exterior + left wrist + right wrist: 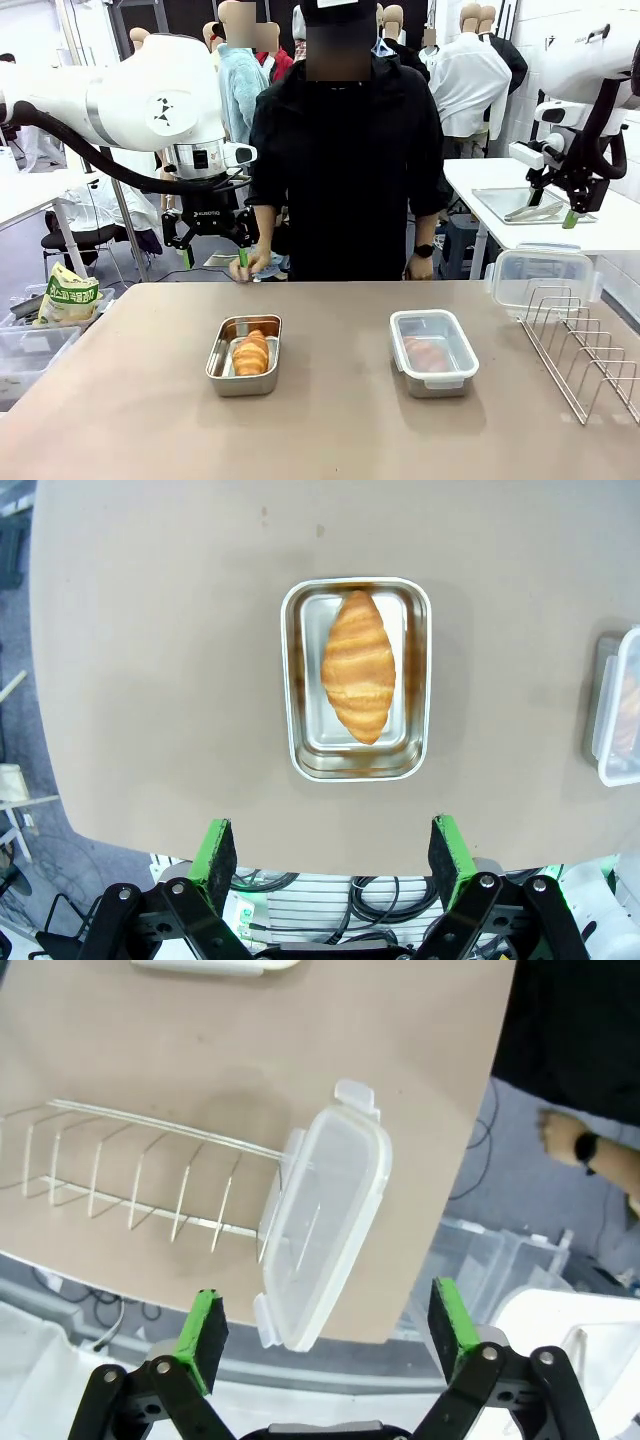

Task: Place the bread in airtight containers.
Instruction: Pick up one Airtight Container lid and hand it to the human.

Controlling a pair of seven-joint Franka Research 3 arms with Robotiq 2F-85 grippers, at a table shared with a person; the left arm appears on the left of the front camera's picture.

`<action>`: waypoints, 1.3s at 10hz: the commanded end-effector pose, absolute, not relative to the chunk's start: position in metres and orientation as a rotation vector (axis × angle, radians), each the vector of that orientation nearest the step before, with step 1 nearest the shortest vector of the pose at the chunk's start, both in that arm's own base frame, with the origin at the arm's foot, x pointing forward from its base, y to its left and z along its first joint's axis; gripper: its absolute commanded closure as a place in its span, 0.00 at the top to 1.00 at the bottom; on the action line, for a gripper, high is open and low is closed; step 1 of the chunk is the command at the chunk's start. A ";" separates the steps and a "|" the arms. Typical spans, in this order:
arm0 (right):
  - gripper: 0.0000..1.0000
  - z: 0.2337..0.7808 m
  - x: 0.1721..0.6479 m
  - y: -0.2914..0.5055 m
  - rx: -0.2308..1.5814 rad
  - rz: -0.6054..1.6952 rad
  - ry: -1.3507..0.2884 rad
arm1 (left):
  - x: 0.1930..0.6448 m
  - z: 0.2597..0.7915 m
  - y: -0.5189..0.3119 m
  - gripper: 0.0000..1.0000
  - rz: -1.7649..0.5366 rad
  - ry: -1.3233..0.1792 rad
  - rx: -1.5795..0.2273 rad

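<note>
Two pans [244, 353]: croissant [251, 352] uncovered; lidded pan [434, 351] at 3 o'clock.
Left gripper [333, 852]: open, empty.
Right gripper [326, 1327]: open, empty, above clear lid [322, 1233].

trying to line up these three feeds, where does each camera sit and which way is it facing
Front view: fixed between the arms, facing across the tan table at the standing person; left gripper and right gripper show raised.
Left wrist view: looks straight down past its green-padded fingers at the open steel pan holding a golden croissant.
Right wrist view: looks down past its fingers at the clear plastic lid leaning in the wire rack.
Shared: front and left wrist both show the lidded steel pan.
</note>
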State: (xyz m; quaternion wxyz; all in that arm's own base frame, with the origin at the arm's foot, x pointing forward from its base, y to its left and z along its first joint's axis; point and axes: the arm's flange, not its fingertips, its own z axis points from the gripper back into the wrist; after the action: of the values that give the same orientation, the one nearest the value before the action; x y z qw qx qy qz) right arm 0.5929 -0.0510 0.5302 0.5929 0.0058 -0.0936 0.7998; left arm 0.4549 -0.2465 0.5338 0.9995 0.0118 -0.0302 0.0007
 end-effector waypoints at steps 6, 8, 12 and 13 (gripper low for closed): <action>1.00 0.529 0.597 -0.056 0.026 1.838 -0.220 | 0.455 0.536 -0.245 1.00 -0.001 -0.072 0.039; 1.00 0.529 0.597 -0.056 0.026 1.838 -0.220 | 0.455 0.536 -0.245 1.00 -0.001 -0.072 0.039; 1.00 0.508 0.625 -0.058 0.084 1.776 -0.215 | 0.455 0.536 -0.245 1.00 -0.001 -0.072 0.039; 1.00 0.494 0.638 -0.058 0.086 1.735 -0.209 | 0.455 0.536 -0.245 1.00 -0.001 -0.072 0.039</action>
State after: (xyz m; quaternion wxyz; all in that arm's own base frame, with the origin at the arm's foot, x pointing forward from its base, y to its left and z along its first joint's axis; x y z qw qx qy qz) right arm 0.6160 -0.0601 0.5008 0.6199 0.0327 -0.0854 0.7794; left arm 0.4549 -0.2465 0.5338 0.9995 0.0118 -0.0302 0.0007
